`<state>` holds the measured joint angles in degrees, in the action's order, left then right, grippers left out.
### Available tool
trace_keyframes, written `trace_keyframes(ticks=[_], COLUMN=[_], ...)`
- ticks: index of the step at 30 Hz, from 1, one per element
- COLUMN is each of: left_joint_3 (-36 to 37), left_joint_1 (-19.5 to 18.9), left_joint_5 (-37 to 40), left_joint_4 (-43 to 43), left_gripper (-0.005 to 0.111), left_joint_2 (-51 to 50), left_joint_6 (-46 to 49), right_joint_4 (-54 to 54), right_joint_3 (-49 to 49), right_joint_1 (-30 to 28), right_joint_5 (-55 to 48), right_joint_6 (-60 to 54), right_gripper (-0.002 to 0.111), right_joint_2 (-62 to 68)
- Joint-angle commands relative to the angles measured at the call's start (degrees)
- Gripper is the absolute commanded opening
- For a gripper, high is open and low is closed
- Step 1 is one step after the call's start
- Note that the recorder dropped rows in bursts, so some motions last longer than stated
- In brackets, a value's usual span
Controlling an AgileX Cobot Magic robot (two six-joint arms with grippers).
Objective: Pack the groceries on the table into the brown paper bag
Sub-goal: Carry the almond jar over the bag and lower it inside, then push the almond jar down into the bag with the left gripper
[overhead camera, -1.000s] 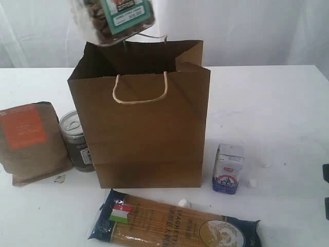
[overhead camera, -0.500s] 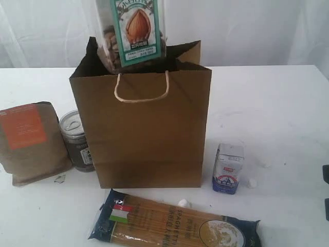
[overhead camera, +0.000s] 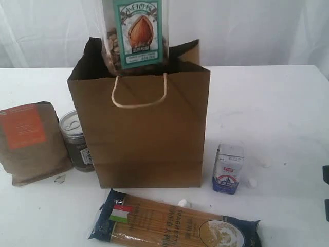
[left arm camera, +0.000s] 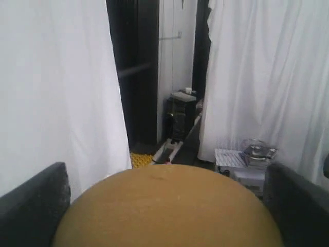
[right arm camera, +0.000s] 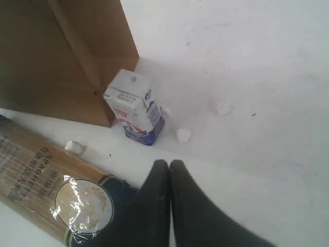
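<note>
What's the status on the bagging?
Left jaws grip the jar, its lower end in the bag mouth. Right jaws shut, empty, near the pasta packet. Pouch, can, carton on table. Nothing blocking.

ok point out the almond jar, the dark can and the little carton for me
clear jar (overhead camera: 134, 33), exterior view, on its teal almond label
dark can (overhead camera: 76, 146), exterior view, on its dark side wall
white-blue carton (overhead camera: 227, 170), exterior view, on its front face

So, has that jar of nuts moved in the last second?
Yes. The jar has dropped and swung upright; its base now dips into the open top of the brown paper bag.
</note>
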<state>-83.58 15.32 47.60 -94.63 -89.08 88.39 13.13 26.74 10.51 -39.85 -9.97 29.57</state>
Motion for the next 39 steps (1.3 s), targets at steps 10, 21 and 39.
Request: trace_keyframes(ticks=[10,21,39], left_joint_3=[-0.53,-0.53,-0.43], left_joint_1=[0.15,0.15,0.29], left_joint_5=[7.54,0.46,11.90], left_joint_4=[-1.60,2.73,-5.32], left_gripper=[0.000,0.000,0.000], left_joint_2=[0.60,0.07,-4.82], left_joint_6=[-2.37,-1.54,5.50], right_joint_4=[-0.09,-0.09,-0.17], right_joint_3=[-0.21,-0.21,-6.12], right_joint_1=[-0.25,-0.25,-0.25], right_joint_5=[0.11,0.11,7.86], right_joint_6=[0.21,0.21,-0.13], right_gripper=[0.000,0.000,0.000], right_joint_2=[0.10,0.10,0.10])
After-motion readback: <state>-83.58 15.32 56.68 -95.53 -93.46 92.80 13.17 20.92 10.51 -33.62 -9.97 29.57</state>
